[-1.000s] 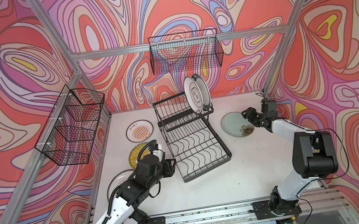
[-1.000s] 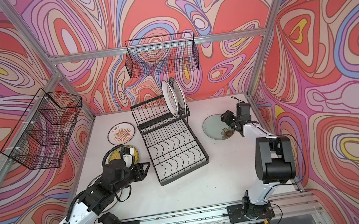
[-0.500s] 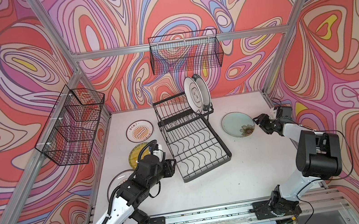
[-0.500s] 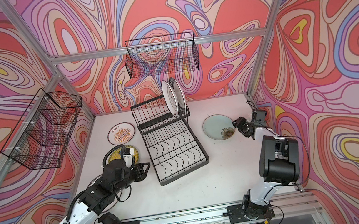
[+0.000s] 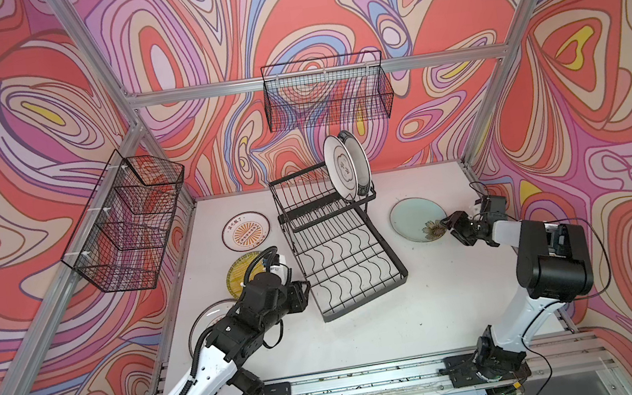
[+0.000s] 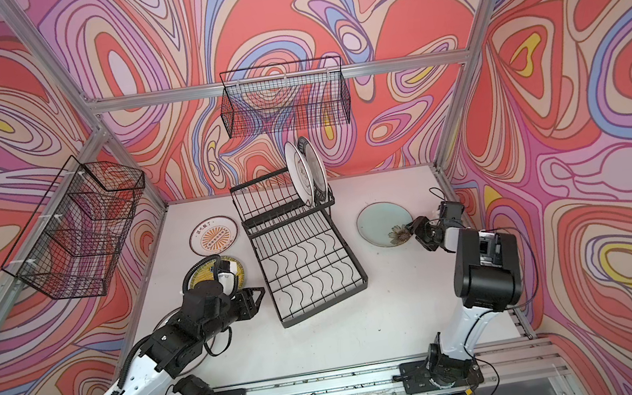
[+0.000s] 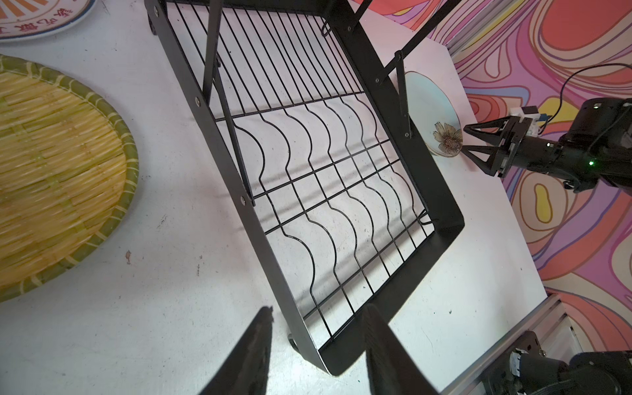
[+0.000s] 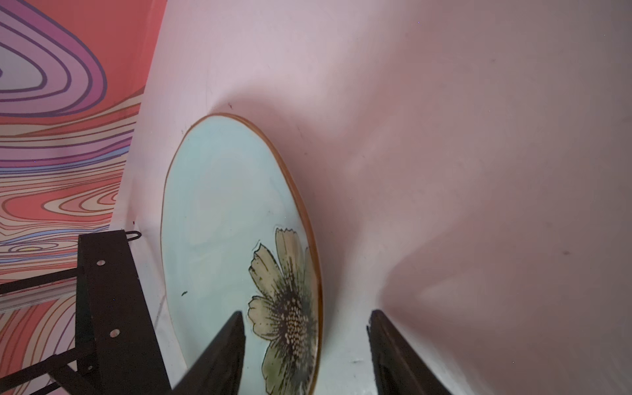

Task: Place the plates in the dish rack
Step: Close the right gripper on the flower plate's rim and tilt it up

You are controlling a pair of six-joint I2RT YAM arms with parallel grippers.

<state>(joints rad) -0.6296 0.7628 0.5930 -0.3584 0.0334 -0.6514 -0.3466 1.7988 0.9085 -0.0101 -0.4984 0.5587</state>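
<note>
Plates loaded so far number two of six. The white plate with a cloud outline (image 5: 341, 172) and the plate with a dark-lettered rim (image 5: 361, 167) stand upright, close together, in the raised slotted tier of the black wire dish rack (image 5: 339, 254). The rack's low tray of wavy wires holds nothing.

Four plates lie flat on the white bench (image 5: 367, 338). The white plate with an orange sunburst (image 5: 246, 233) and the yellow woven-look plate (image 7: 51, 171) lie left of the rack. A pale-rimmed plate (image 5: 203, 321) is mostly hidden under the left arm (image 5: 213, 372), so its pattern cannot be made out. The pale green plate with a painted flower (image 5: 414, 218) lies right of the rack. By the look of it, the green one is next in line.

The right tool (image 8: 306, 312) is low at that plate's flowered edge. Its jaws are moderately wide and straddle the rim, one over the plate's face and one over the bare bench. Gaps show on both sides, so it holds nothing yet.

The left tool (image 7: 318, 311) is partly open and empty. It sits at the near left corner of the rack, with the frame wall between its jaws in the wrist view. Whether it touches the frame cannot be told.
</note>
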